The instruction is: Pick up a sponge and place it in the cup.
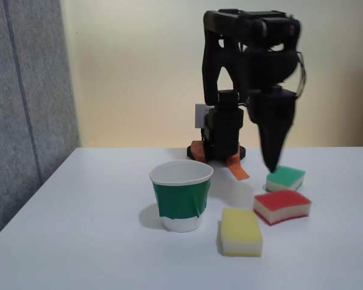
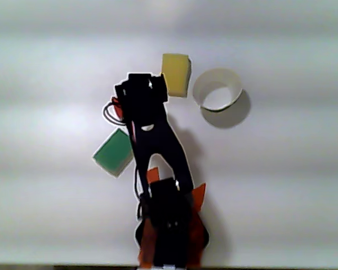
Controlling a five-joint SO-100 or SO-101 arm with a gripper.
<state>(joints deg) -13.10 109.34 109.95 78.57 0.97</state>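
The red-topped sponge (image 1: 282,206) lies on the white table, right of centre in the fixed view. The cup (image 1: 181,195), white with a green band, stands upright and empty to its left; from above in the other view the cup (image 2: 218,90) shows its open mouth. My gripper (image 1: 271,164) points straight down, its tips hanging a little above and behind the red sponge, near the green sponge. The fingers taper together to one point with nothing between them. In the other view the arm's wrist (image 2: 141,93) covers the red sponge.
A yellow-topped sponge (image 1: 241,231) lies in front, between cup and red sponge; the yellow sponge (image 2: 176,74) sits beside the cup in the other view. A green-topped sponge (image 1: 285,178) lies behind the red one. The arm's base (image 1: 221,148) stands at the table's back.
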